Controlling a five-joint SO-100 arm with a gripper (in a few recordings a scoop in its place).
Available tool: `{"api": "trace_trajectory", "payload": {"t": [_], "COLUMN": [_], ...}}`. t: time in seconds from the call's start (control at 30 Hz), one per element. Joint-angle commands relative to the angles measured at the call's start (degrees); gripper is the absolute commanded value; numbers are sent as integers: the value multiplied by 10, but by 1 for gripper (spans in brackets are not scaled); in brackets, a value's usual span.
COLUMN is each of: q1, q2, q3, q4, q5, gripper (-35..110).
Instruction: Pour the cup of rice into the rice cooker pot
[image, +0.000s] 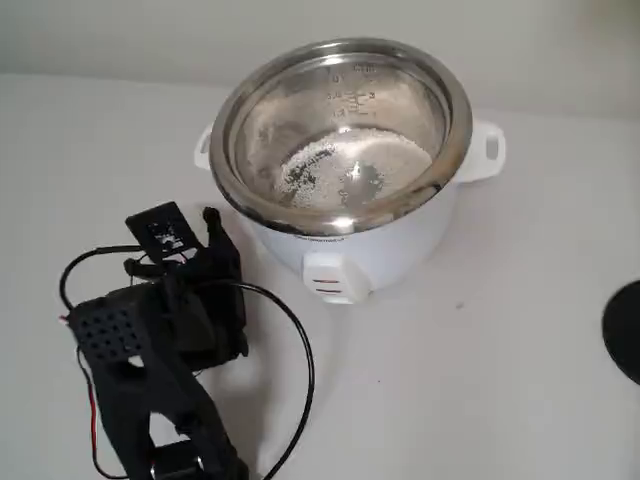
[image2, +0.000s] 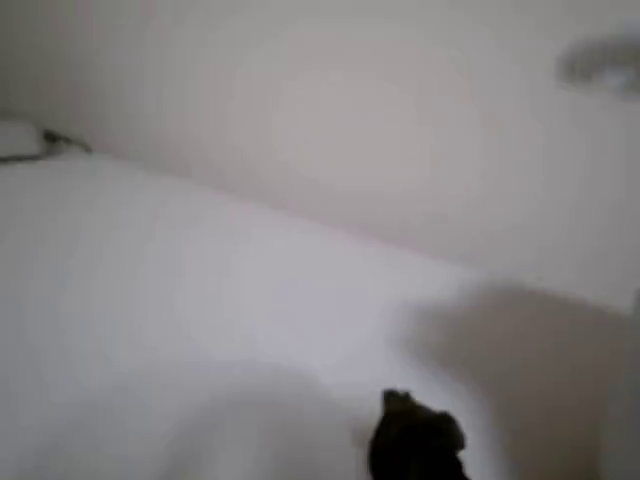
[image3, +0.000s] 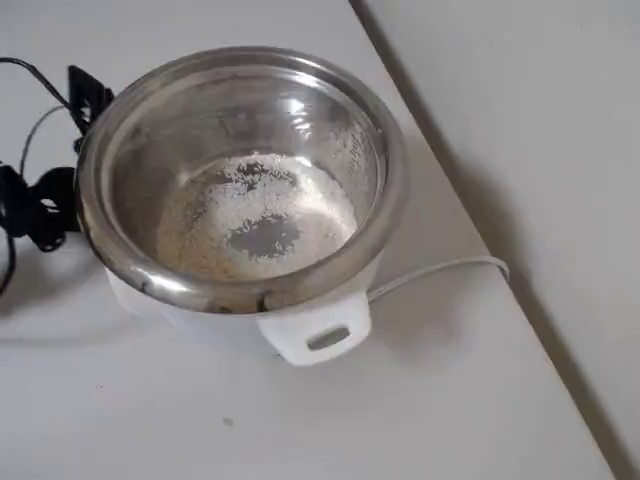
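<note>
glossy steel rice cooker pot (image: 450, 95), matt table (image: 500, 380)

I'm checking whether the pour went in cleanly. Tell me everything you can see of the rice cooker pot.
The rice cooker pot is a round, shiny steel bowl with a wide rim and level marks inside. It sits upright in a white cooker body with side handles. Rice lies thinly in a ring on its bottom, leaving the centre bare. The hand is beside the cooker.

rice (image3: 255, 215) scattered inside upright steel pot (image3: 120, 250)
</note>
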Motion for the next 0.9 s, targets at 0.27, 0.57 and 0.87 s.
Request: {"api": "trace_trajectory", "payload": {"t": [0.27,0.57,0.87], "q1": [7,56,172], "q2": [347,787,1192], "q3": [142,219,219], "q4": [95,478,933], "q5": [34,117,299], "gripper": [60,57,57]}}
